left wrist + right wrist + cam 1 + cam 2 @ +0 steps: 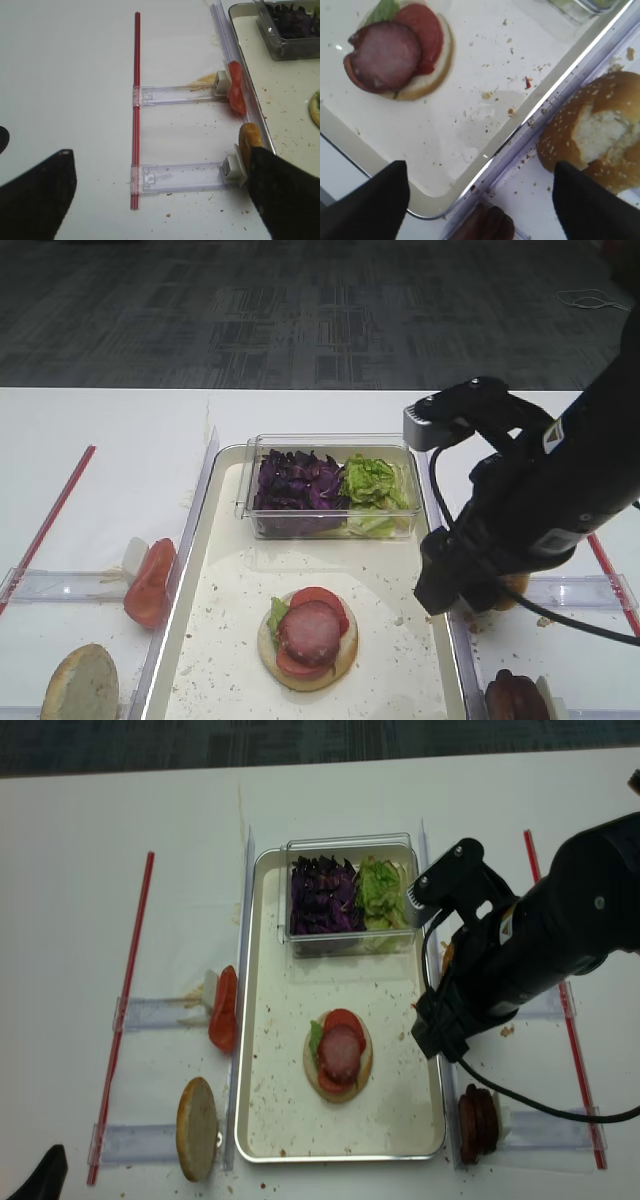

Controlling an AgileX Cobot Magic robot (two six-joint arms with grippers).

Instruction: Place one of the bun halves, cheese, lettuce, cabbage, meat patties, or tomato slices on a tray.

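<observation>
Clearly spread wide, right gripper (480, 200) fingers (370, 205) holding nothing, hovering above the sesame bun half (597, 130) beside the tray (470, 145) rim, arm angled downward, left gripper (160, 195) likewise open, empty.

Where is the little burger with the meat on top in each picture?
Exterior high: the burger sits low in the middle, on the tray.
Right wrist: burger at top left, on the tray.
Left wrist: only its edge peeks in at the right border.
Exterior high (realsense): burger in the tray's lower middle.
Shared landmark: the tray's rim.
</observation>
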